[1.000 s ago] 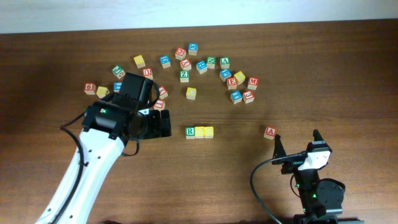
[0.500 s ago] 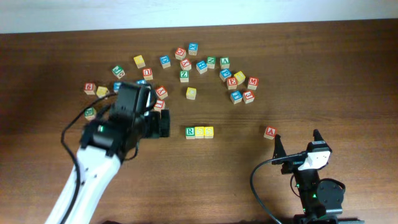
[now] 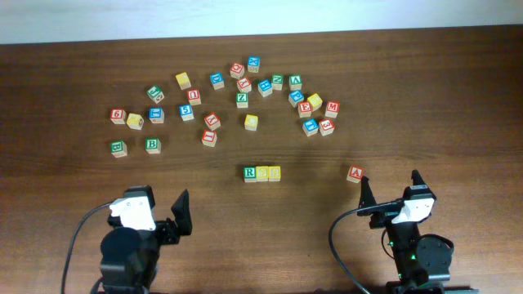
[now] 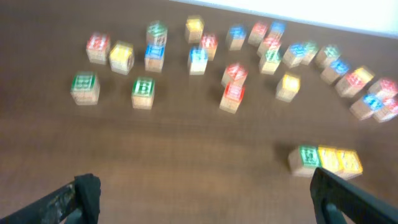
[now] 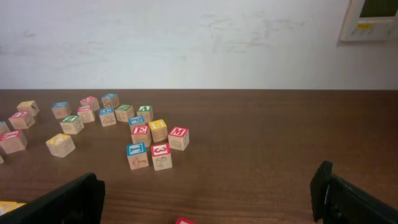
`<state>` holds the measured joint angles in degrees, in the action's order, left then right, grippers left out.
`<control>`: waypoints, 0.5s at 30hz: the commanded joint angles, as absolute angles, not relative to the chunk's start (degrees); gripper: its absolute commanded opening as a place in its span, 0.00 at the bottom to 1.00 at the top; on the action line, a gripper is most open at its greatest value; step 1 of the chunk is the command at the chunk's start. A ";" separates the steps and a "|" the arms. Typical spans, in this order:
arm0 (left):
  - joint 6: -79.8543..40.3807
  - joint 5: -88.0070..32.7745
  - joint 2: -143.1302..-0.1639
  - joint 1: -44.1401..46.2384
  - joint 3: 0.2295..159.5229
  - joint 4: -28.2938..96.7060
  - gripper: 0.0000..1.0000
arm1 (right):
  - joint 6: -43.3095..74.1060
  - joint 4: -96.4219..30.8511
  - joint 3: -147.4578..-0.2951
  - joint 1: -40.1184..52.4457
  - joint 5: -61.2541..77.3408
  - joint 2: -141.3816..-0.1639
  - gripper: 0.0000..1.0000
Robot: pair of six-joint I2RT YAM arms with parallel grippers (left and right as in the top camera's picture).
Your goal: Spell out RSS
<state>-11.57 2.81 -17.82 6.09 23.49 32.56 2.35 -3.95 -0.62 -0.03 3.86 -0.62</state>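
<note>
Overhead, the green R block (image 3: 250, 173) and two yellow blocks (image 3: 268, 173), presumably the S's, touch in a row at centre. The left gripper (image 3: 157, 206) and right gripper (image 3: 391, 189) are at the bottom edge, spread and empty, likely because the word looks finished. The left wrist view has the row at lower right, and the right wrist view shows spare blocks (image 5: 149, 143) and the row's yellow end at left.

Your brown wooden counter (image 3: 458, 98) carries a row of three blocks (image 3: 261, 173) ahead of the left claw (image 3: 155, 204) and off to its right. One red block (image 3: 355, 173) sits just ahead of the right claw (image 3: 391, 186), and a loose scatter of blocks (image 3: 245, 90) lies farther out beyond both.
</note>
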 commanded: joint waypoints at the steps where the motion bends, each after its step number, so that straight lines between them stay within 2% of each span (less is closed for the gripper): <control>1: -8.23 -1.85 -12.75 3.79 17.37 23.38 0.99 | 1.93 -4.34 -0.32 -0.45 3.18 -0.19 0.98; 6: -8.27 -7.77 -6.28 1.04 5.17 1.37 0.99 | 1.93 -4.34 -0.32 -0.45 3.18 -0.19 0.98; 15: -8.23 -7.49 -0.27 -3.68 0.49 -5.56 0.99 | 1.93 -4.34 -0.32 -0.45 3.18 -0.19 0.98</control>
